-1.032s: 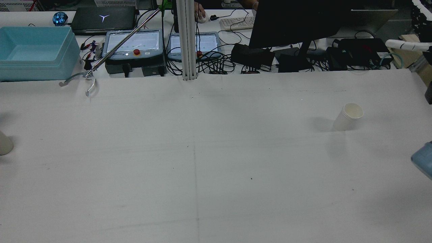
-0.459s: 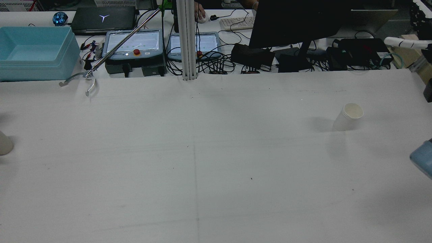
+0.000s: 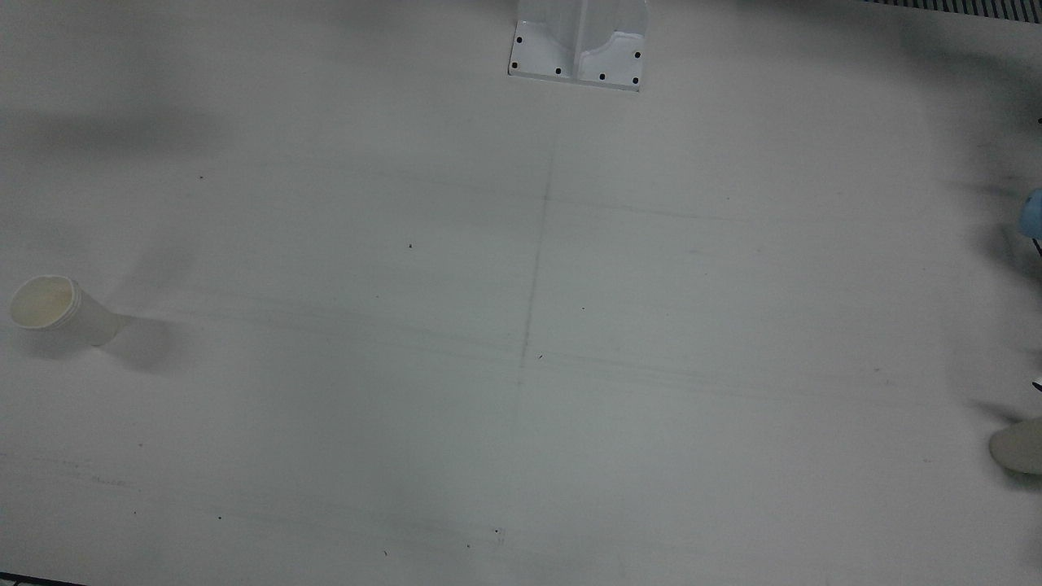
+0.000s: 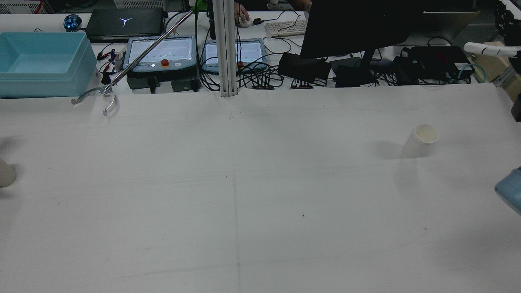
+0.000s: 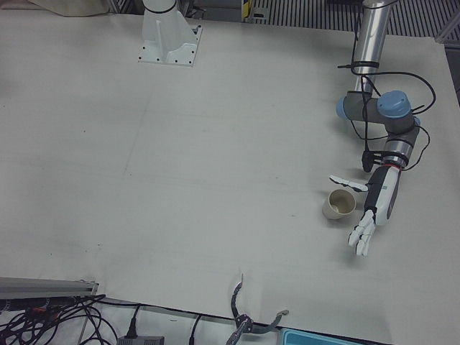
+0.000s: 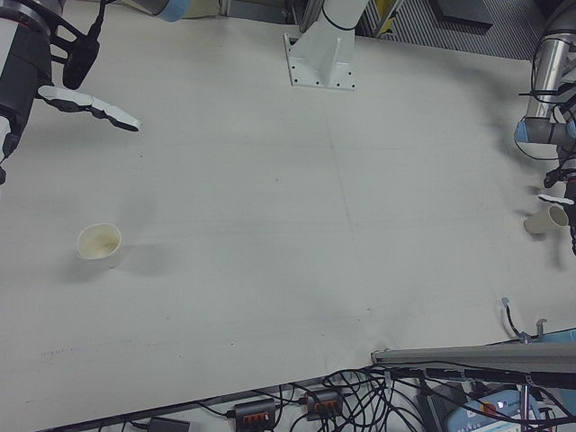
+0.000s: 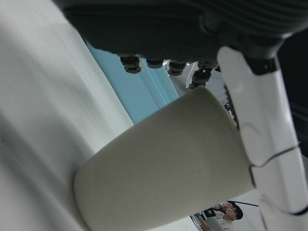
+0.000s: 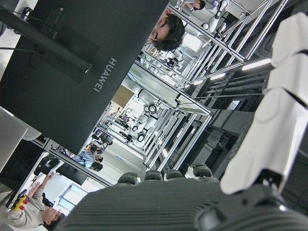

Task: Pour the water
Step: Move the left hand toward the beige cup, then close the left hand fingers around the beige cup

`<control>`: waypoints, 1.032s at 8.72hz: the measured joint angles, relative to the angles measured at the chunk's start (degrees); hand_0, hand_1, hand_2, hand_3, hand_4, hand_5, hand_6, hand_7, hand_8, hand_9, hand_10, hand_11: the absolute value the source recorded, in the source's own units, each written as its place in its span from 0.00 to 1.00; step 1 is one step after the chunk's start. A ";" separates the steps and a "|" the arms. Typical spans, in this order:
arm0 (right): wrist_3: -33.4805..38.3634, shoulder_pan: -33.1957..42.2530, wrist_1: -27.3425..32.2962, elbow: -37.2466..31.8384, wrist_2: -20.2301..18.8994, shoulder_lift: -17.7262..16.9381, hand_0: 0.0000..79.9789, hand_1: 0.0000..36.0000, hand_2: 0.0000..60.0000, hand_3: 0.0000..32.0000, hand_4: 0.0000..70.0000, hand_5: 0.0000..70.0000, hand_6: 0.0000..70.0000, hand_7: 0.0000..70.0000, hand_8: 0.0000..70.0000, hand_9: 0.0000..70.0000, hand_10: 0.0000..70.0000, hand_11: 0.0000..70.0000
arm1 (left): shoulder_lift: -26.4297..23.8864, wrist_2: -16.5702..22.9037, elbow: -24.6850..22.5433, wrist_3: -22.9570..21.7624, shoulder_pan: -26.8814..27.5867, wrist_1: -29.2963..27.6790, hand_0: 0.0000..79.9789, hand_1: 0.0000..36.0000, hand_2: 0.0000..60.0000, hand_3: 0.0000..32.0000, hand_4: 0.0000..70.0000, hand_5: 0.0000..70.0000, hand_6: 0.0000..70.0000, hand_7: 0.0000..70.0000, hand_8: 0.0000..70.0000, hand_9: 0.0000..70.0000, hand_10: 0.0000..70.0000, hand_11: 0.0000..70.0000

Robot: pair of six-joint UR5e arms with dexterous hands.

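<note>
The left hand [image 5: 375,210], fingers spread and holding nothing, hangs just beside the upright cup [image 5: 338,205].

paper cups [image 5: 338,205]: cream
worktop [image 4: 244,183]: plain white
left hand [image 5: 374,208]: white and black
storage bin [image 4: 40,61]: light blue
</note>
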 measured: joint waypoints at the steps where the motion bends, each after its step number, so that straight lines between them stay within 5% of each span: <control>1: -0.03 -0.06 0.01 0.05 0.00 -0.38 0.58 0.40 0.21 0.00 0.02 0.00 0.00 0.00 0.00 0.02 0.00 0.01 | -0.07 -0.78 -0.15 0.15 1.15 0.23 0.69 0.30 0.00 0.00 0.26 0.01 0.03 0.08 0.00 0.00 0.04 0.09; 5: -0.04 -0.45 0.03 0.12 -0.02 -0.92 0.58 0.40 0.21 0.00 0.03 0.00 0.00 0.00 0.00 0.03 0.00 0.01 | -1.16 -3.56 0.07 0.21 3.97 1.37 0.68 0.27 0.00 0.00 0.28 0.05 0.04 0.08 0.00 0.00 0.04 0.09; 7: -0.08 -0.63 0.03 0.11 -0.03 -0.81 0.58 0.40 0.22 0.00 0.03 0.00 0.00 0.00 0.00 0.03 0.00 0.01 | -1.25 -3.64 0.38 0.17 4.05 1.69 0.69 0.31 0.00 0.00 0.33 0.19 0.04 0.09 0.00 0.00 0.05 0.10; 9: -0.08 -0.71 0.03 0.04 -0.03 -0.73 0.58 0.40 0.21 0.00 0.03 0.00 0.00 0.00 0.00 0.03 0.00 0.01 | -1.27 -3.68 0.50 -0.05 4.08 1.80 0.74 0.50 0.00 0.00 0.40 0.40 0.05 0.12 0.00 0.00 0.06 0.13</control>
